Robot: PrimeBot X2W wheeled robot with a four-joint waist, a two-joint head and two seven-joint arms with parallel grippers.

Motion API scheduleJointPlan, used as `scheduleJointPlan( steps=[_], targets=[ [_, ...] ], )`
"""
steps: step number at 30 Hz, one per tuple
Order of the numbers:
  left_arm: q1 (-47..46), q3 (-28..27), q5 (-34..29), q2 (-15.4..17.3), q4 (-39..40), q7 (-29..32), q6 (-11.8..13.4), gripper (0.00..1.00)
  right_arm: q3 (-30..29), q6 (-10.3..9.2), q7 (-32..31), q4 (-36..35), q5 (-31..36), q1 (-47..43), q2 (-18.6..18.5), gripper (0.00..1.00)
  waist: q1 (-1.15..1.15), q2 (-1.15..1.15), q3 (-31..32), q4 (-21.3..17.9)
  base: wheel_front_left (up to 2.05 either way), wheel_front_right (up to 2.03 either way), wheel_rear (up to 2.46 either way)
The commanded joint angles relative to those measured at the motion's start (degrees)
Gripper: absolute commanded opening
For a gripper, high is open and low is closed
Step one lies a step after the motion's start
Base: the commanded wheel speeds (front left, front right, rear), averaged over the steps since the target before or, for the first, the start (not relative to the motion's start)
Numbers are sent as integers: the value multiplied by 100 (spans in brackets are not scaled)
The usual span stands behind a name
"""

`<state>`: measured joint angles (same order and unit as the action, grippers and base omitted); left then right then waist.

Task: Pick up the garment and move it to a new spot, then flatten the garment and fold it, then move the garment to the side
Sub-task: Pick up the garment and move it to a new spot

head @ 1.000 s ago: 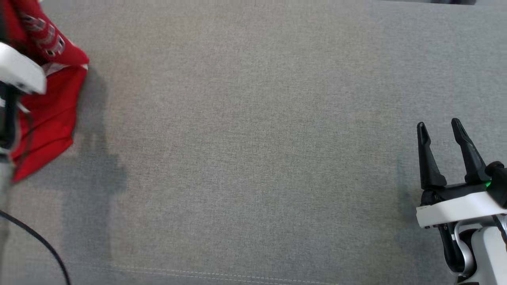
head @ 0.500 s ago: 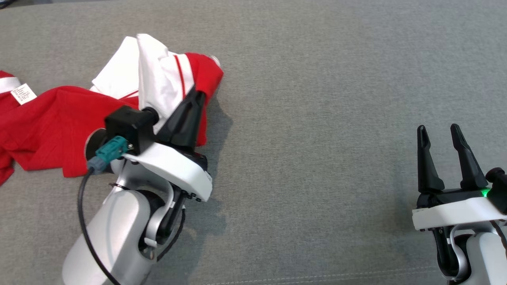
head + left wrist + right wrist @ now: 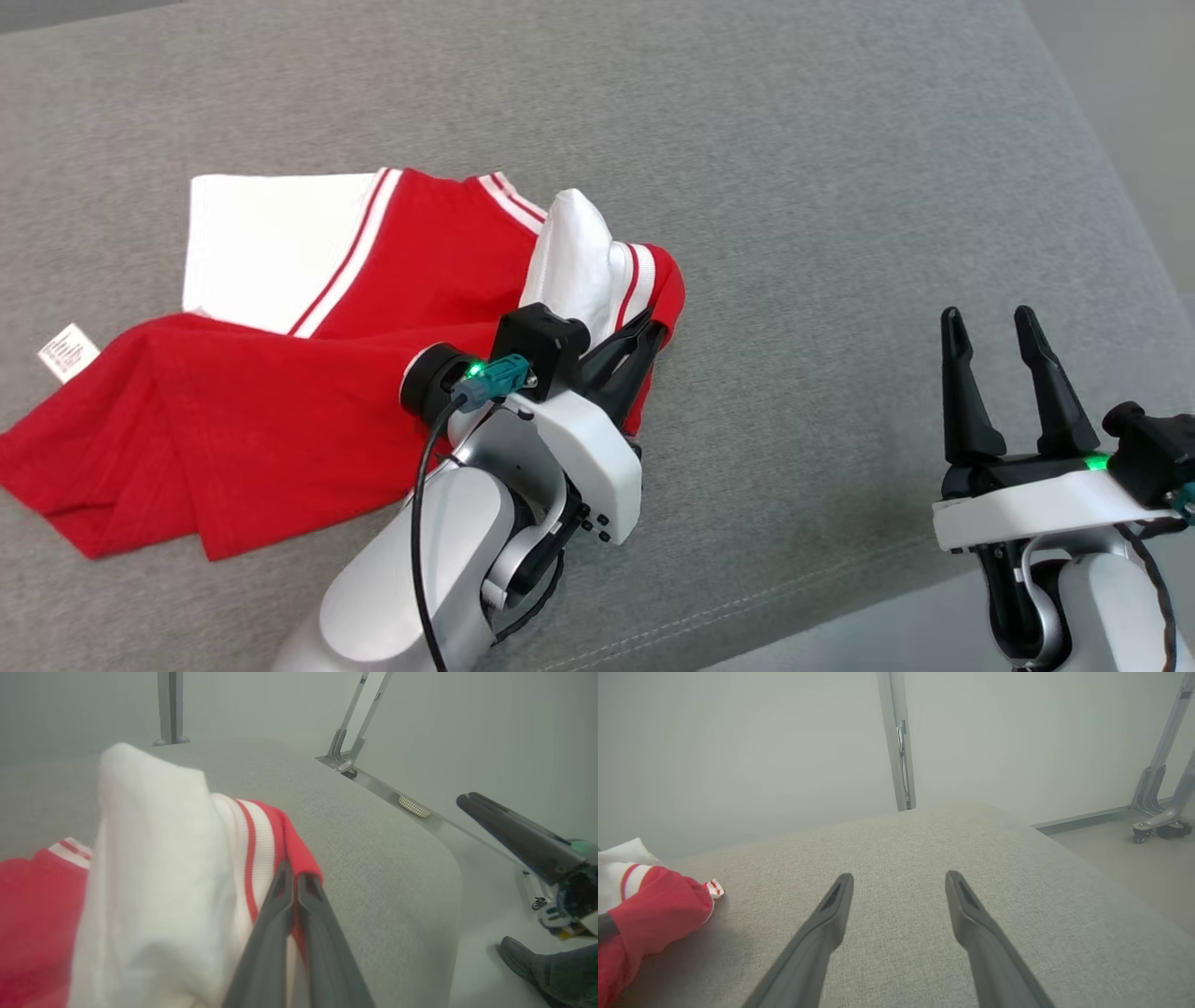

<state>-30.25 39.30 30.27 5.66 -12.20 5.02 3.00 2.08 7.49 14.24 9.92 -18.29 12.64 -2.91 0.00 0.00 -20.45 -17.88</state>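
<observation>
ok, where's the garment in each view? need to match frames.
Head view: garment lies left of centre on the grey cushion, its right end pinched in the shut left hand.
Left wrist view: garment in the left half, bunched white and red.
Right wrist view: garment in the lower left corner.
Shared landmark: the red-and-white striped cuff at the pinched end.

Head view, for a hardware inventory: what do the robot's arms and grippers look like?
Left gripper and right gripper: two long black fingers on white wrist housings, silver-grey forearms, a green light each. The left shows a black camera block, teal connector and black cable.
</observation>
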Motion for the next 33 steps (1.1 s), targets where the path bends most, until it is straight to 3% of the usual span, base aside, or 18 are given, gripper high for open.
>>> scheduleJointPlan(
  steps=[1,7,8,9,14,18,24,33],
  targets=[
    [-273,-118,-33,-25,-14,-56,-63,0,138,0,76,-120,-75,68,-13,100,0,0,-138,-410,0,0,0],
    [-422,21,57,-110,-782,-2,-197,0,217,0,76,-95,-228,65,0,100,0,0,-185,-706,0,0,0],
    [-458,55,23,-116,-864,-15,-198,31,217,0,76,-95,-249,62,0,100,0,0,-187,-706,0,0,0],
    [-480,103,6,-127,-912,-30,-227,100,210,0,76,-91,-265,58,1,100,0,0,-182,-694,0,0,0],
    [-504,196,257,-218,-666,-132,-357,100,112,0,76,-89,-228,61,2,100,0,0,-73,-429,0,0,0],
    [-528,228,251,-195,-46,-133,-311,100,46,0,76,-94,-116,120,2,100,0,0,94,-96,0,0,0],
    [-346,-172,-14,299,945,-219,285,100,-17,0,76,-100,99,199,-56,100,0,0,343,552,0,0,0],
    [557,-1622,105,1326,1750,-624,1252,100,-19,0,76,-75,345,137,-316,100,0,0,664,1460,0,0,0]
  ],
)
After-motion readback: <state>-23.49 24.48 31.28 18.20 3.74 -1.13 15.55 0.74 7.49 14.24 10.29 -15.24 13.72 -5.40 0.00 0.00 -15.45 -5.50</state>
